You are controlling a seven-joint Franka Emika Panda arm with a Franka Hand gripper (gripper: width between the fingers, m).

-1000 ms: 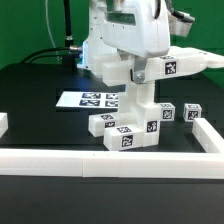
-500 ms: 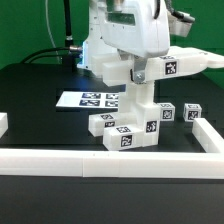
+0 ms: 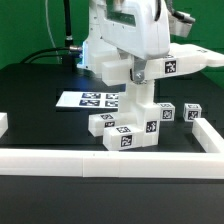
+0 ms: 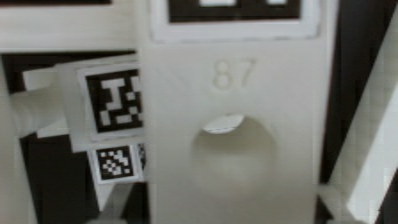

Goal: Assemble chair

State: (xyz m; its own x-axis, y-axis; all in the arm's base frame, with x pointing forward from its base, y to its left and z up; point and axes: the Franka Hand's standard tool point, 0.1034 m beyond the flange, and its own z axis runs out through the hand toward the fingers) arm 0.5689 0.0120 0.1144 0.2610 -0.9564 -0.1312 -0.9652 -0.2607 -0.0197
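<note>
Though blurred, chair slab [image 4: 231, 130] edge-cropped.

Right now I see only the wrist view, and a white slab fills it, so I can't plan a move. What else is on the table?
Observer: Two loose tagged blocks, block one and block two, stand apart from the stack, on the exterior view's right of it.
Operator: Anything beyond the stack?
Observer: The marker board lies flat beyond it, toward the exterior view's left.
Operator: And the table's edges?
Observer: A white rail runs along the front and turns up the exterior view's right side.
</note>
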